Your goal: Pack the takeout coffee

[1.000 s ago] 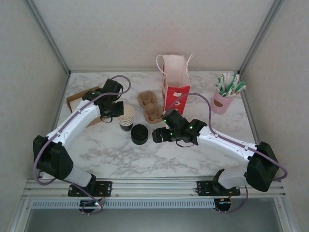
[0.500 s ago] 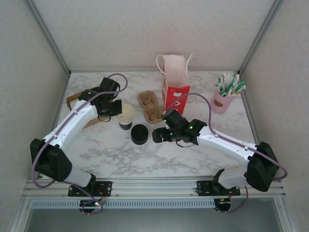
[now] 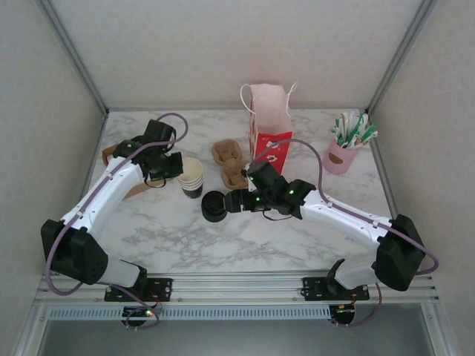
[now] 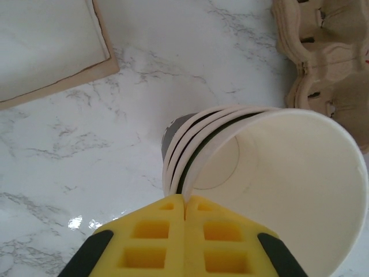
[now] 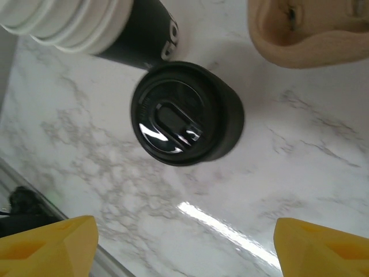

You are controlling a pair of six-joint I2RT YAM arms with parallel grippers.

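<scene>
Right tool [image 5: 184,247], released wide, hovers just beside the takeout coffee [image 5: 185,114] standing on the table [image 5: 300,167] by the cup stack [image 3: 193,178], left tool [image 4: 184,231] clenched on the top cup's rim, so packing seems unstarted: grasp and placement remain.

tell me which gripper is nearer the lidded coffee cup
Right. The right gripper is open just right of the takeout coffee; the left gripper is shut by the stack of lidless cups, farther back and left.
</scene>
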